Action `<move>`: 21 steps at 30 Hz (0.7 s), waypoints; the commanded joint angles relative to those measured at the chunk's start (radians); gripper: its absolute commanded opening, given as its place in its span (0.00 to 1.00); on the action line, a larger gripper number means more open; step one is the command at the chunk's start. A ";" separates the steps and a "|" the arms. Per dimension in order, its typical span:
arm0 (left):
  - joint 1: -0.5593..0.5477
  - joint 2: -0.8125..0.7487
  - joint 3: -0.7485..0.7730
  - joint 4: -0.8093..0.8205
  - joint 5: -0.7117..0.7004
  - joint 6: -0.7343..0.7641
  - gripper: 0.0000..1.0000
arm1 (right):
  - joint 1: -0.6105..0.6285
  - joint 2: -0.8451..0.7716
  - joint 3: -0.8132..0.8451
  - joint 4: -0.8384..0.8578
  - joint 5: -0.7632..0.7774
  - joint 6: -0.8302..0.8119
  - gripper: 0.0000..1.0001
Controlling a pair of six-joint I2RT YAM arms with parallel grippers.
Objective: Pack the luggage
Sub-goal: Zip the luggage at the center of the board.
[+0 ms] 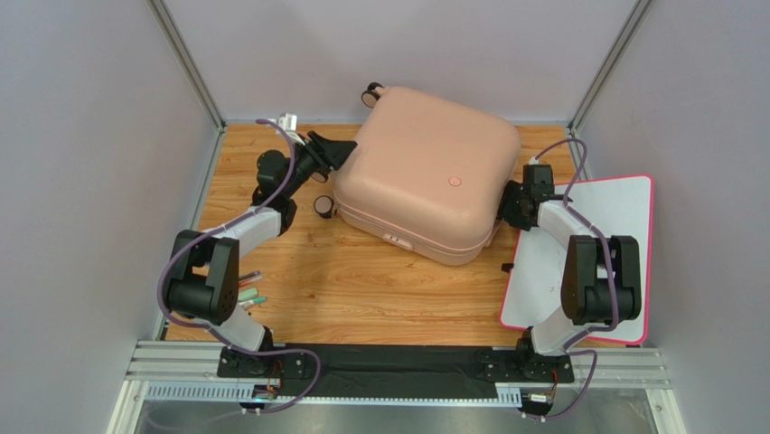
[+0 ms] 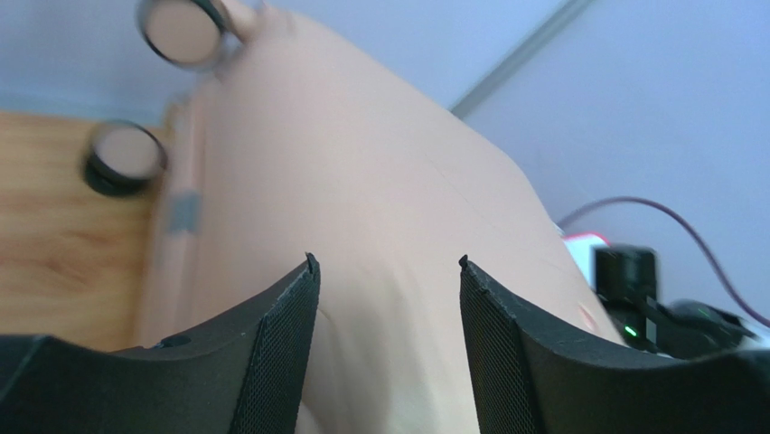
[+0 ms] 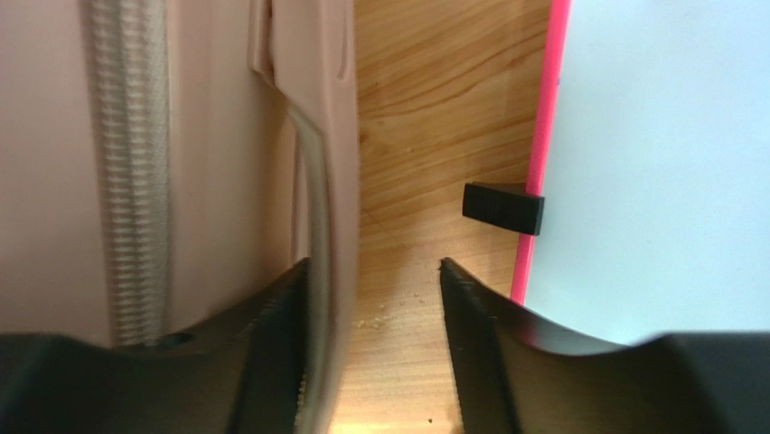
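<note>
At the far middle of the wooden worktop (image 1: pixel 361 280) lies the luggage (image 1: pixel 425 172), a pale pink hard-shell case, flat on its side and shut, with a small round emblem (image 1: pixel 455 181) facing up. It is turned a little askew. We judge that its long axis runs roughly left to right, with the caster wheels (image 1: pixel 322 206) at its left end. The left arm (image 1: pixel 262 221) reaches to that wheeled end. Its jaws stand open and point across the curved shell, close to it but closed on nothing. The right arm (image 1: pixel 578 240) reaches to the opposite end of the luggage. Its jaws are also parted, and one finger sits just beside a handle (image 3: pixel 316 181) on that end, with bare wood showing between the fingers. Each arm is near its own end, so neither is clearly better placed. Just to the right of the luggage lies a flat white board with a pink rim (image 1: pixel 624 208), which leaves the right arm little room, and a small black block (image 3: pixel 504 208) sits at its edge. Well apart from the luggage, near and to its left, lie a few small coloured sticks (image 1: pixel 251 297), perhaps markers. We cannot see what is inside the luggage.
</note>
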 commanded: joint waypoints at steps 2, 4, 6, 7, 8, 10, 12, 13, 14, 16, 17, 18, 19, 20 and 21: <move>-0.105 -0.072 -0.157 -0.033 0.106 -0.070 0.65 | 0.048 0.027 0.000 0.005 -0.232 -0.048 0.62; -0.117 -0.139 -0.234 -0.033 0.086 -0.053 0.64 | 0.048 0.039 0.020 0.014 -0.250 -0.056 0.65; -0.133 -0.190 -0.303 -0.034 0.069 -0.028 0.64 | 0.052 0.061 0.038 0.017 -0.263 -0.062 0.70; -0.134 -0.202 -0.323 -0.036 0.065 -0.013 0.64 | 0.052 0.068 0.061 0.014 -0.272 -0.066 0.71; -0.136 -0.213 -0.341 -0.039 0.054 -0.005 0.64 | 0.053 0.084 0.070 0.011 -0.270 -0.065 0.72; -0.136 -0.228 -0.372 -0.048 0.051 0.018 0.64 | 0.053 0.096 0.095 0.002 -0.269 -0.056 0.74; -0.136 -0.224 -0.377 -0.065 0.069 0.021 0.64 | 0.053 0.110 0.110 -0.015 -0.261 -0.042 0.77; -0.136 -0.224 -0.378 -0.065 0.075 0.019 0.64 | 0.053 0.111 0.116 -0.026 -0.228 -0.027 0.78; -0.136 -0.224 -0.381 -0.064 0.081 0.015 0.64 | 0.055 0.104 0.115 -0.033 -0.214 -0.010 0.78; -0.137 -0.251 -0.397 -0.060 0.078 0.021 0.64 | 0.053 0.060 0.098 -0.033 -0.204 0.001 0.79; -0.136 -0.291 -0.400 -0.070 0.069 0.024 0.64 | 0.053 0.038 0.074 -0.032 -0.203 0.009 0.79; -0.134 -0.319 -0.395 -0.094 0.059 0.033 0.64 | 0.053 0.017 0.063 -0.032 -0.209 0.010 0.79; -0.134 -0.348 -0.386 -0.131 0.037 0.063 0.64 | 0.053 -0.032 0.054 -0.033 -0.212 0.013 0.79; -0.133 -0.404 -0.349 -0.231 0.026 0.085 0.65 | 0.053 -0.057 0.041 -0.049 -0.215 0.016 0.79; -0.133 -0.432 -0.323 -0.296 0.014 0.108 0.65 | 0.053 -0.083 0.040 -0.056 -0.227 0.012 0.79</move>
